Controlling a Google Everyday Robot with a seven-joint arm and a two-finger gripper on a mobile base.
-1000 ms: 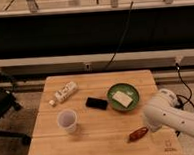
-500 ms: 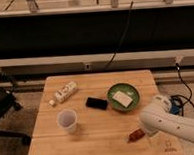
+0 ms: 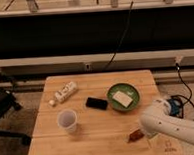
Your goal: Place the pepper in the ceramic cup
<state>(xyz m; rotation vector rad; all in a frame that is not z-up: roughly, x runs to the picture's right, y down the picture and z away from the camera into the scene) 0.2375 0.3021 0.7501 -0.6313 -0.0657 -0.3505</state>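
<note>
The reddish-brown pepper (image 3: 136,135) lies on the wooden table (image 3: 99,137) near its front right. It is partly covered by my white arm (image 3: 172,128), which reaches in from the lower right. My gripper (image 3: 143,130) is at the arm's end, right over the pepper. The white ceramic cup (image 3: 67,120) stands upright on the left front part of the table, well to the left of the pepper and gripper.
A black phone (image 3: 97,103) lies at the table's middle. A green bowl (image 3: 124,97) with a pale block in it sits right of the phone. A white bottle (image 3: 64,92) lies on its side at the back left. Cables run on the floor at right.
My arm has moved down over the table's front right and now covers more of the pepper. The other things have not moved.
</note>
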